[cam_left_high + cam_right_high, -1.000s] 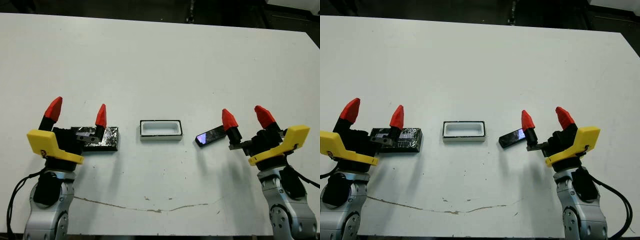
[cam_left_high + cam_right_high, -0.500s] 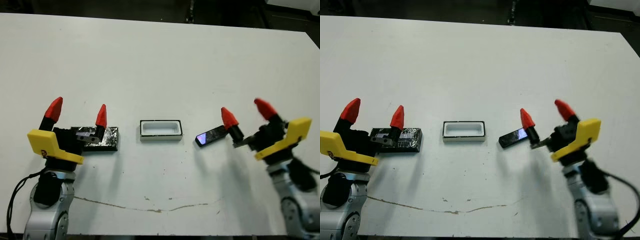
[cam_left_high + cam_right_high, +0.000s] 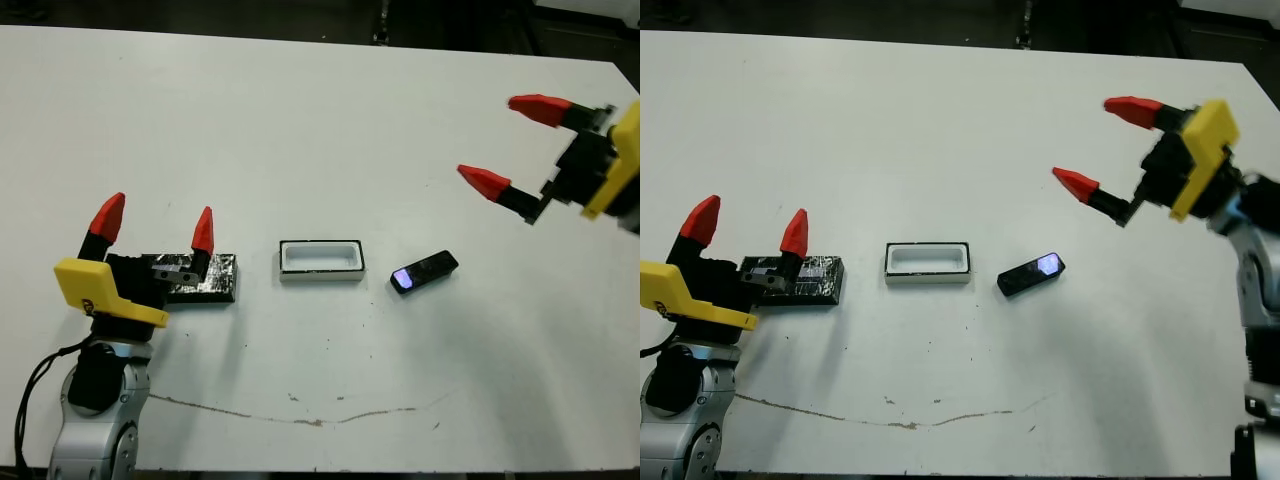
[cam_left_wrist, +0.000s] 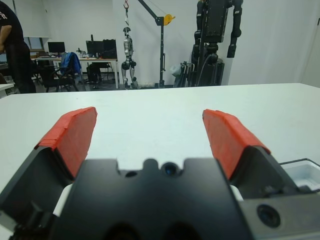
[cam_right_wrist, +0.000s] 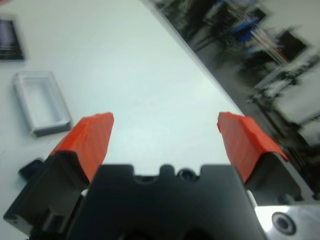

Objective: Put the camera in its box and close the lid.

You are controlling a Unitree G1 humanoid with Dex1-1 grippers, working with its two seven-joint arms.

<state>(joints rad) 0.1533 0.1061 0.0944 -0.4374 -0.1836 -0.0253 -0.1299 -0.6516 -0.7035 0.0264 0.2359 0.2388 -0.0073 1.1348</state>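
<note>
The small shallow box point(image 3: 321, 260), a rectangular tray with white inner walls and a thin dark rim, sits open on the white table point(image 3: 300, 120). Just to the robot's right of the box, apart from it, lies the slim glossy black camera point(image 3: 424, 271) with a bluish-purple glint at its near end (it rests at a slant). To the robot's left of the box lies the flat black speckled lid point(image 3: 205, 277). The left gripper point(image 3: 156, 226) sits low at the lid's outer end, its red-tipped fingers spread apart and holding nothing. The right gripper point(image 3: 505, 141) hangs raised, well to the right of the box and beyond the camera, fingers wide apart and empty.
</note>
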